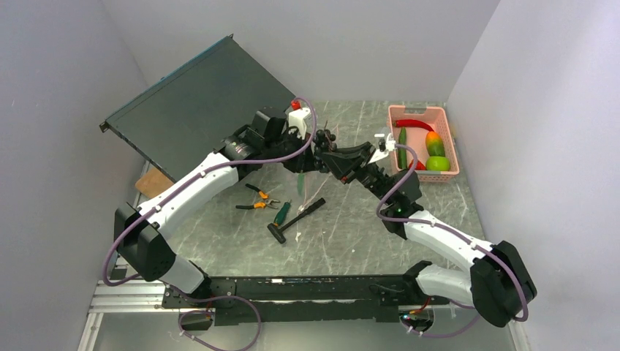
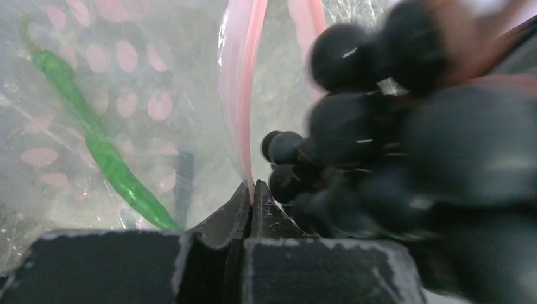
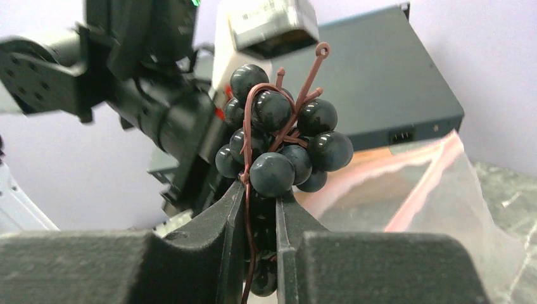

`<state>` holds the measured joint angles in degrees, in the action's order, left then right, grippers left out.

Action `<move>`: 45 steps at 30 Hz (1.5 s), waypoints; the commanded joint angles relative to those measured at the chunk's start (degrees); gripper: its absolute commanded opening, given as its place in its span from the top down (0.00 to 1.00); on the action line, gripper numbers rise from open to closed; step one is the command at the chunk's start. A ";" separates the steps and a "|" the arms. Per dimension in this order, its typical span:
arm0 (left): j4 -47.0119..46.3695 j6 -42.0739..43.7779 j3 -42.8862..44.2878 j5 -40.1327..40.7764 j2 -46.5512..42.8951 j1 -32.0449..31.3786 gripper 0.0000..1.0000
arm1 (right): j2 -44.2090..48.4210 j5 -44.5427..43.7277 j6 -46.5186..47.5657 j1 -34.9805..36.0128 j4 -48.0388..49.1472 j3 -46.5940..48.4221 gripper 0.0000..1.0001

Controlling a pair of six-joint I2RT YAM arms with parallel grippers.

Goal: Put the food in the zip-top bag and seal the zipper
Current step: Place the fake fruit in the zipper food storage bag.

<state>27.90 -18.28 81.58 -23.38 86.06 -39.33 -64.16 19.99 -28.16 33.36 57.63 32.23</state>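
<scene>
Inventory as I find it: I count one clear bag [image 3: 443, 190], one bunch of dark grapes [image 3: 282, 149] and one green pepper [image 2: 95, 142]. One pink basket [image 1: 447, 139] carries one red chili [image 1: 414, 124], one cucumber [image 1: 402, 137], one mango [image 1: 434, 142] and one green apple [image 1: 438, 163]. On the desk [image 1: 351, 245] there is one pair of pliers [image 1: 257, 203], one screwdriver [image 1: 281, 213] and one hammer [image 1: 296, 219]. One dark flat box [image 1: 197, 102].

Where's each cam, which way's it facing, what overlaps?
Top: above and behind, looking down on the table; left arm, right arm whole.
Left wrist: along the shut left gripper pinching the zipper; grapes beside.
Right wrist: along the right gripper shut on the grapes, toward left arm and bag.
Shared: both wrists see grapes, zipper.
</scene>
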 commanded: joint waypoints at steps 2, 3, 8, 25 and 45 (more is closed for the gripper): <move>-2.52 0.06 -0.41 -0.52 -2.82 0.34 1.00 | -0.61 -0.53 4.66 0.24 3.55 -2.40 1.00; -2.48 0.02 -0.45 -0.20 -2.89 0.39 1.00 | -0.47 -0.31 4.63 0.25 3.21 -2.68 1.00; -1.66 -0.18 -0.12 1.87 -3.20 0.53 1.00 | 1.69 -1.72 4.04 0.61 -0.71 -3.83 1.00; -2.38 0.08 -0.43 4.04 -4.69 0.78 1.00 | 2.98 -17.21 11.44 6.47 -33.24 8.21 0.57; -2.07 -0.15 -0.37 3.68 -3.72 0.82 1.00 | 4.11 -28.83 12.25 6.63 -52.40 22.44 0.31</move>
<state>27.49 -18.72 80.20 -18.76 83.20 -38.39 -62.11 -3.55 -16.01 39.70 7.53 50.17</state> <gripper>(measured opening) 0.012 0.681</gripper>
